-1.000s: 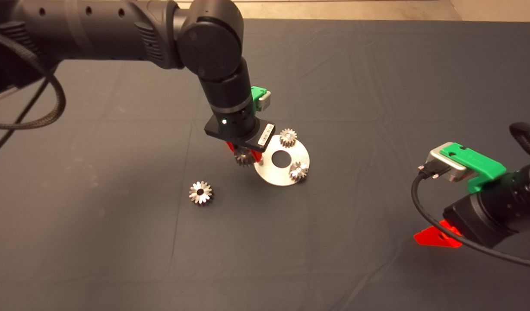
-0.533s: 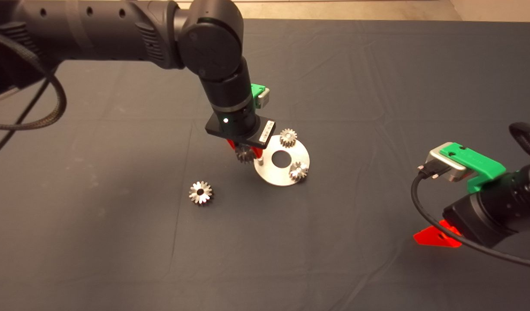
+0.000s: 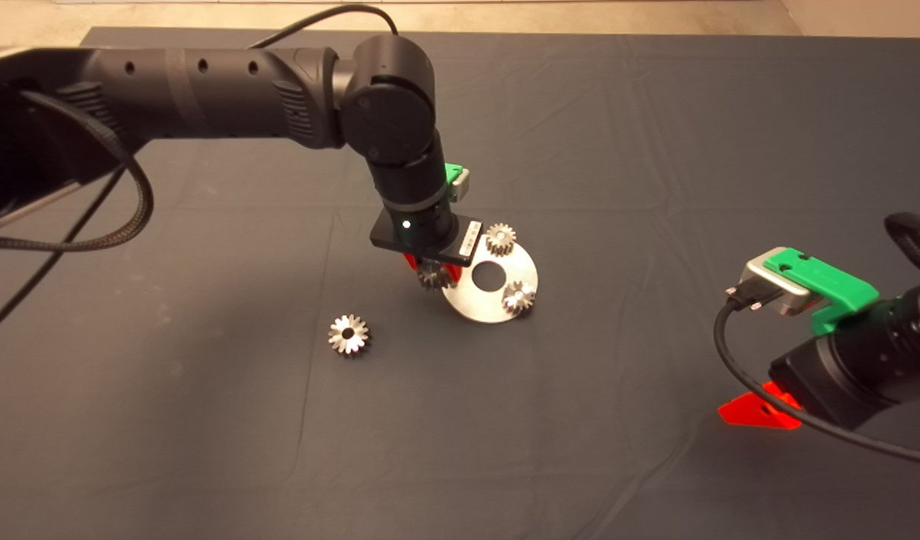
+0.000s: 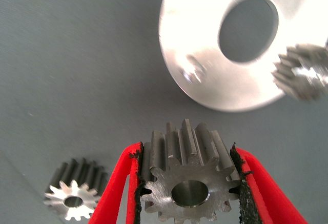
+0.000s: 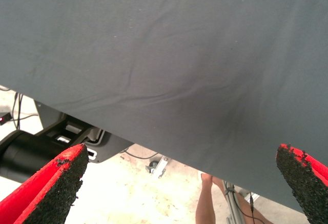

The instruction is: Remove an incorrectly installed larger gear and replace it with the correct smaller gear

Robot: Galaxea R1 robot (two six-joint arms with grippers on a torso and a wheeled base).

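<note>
The smaller gear (image 4: 187,190), dull grey with short teeth and a centre hole, sits clamped between the black pads of my left gripper (image 4: 185,152), which is shut on it. In the head view this gripper (image 3: 433,270) hangs over the left rim of a round silver plate (image 3: 483,307), holding the smaller gear (image 3: 430,279) close to a bare peg (image 4: 195,70). The larger gear (image 3: 348,334), bright silver with pointed teeth, lies flat on the mat to the plate's left and also shows at the lower left of the left wrist view. My right gripper (image 3: 759,411) is parked at the lower right, open.
Two more small gears (image 3: 500,238) (image 3: 518,297) stand on the plate around its big centre hole (image 3: 489,277). The right wrist view shows the mat's edge (image 5: 154,147), floor beyond it and a person's leg (image 5: 209,203).
My left arm has shifted slightly right and lower with the smaller gear, bringing it closer to the plate's left rim. The right arm and the larger gear have not moved.
</note>
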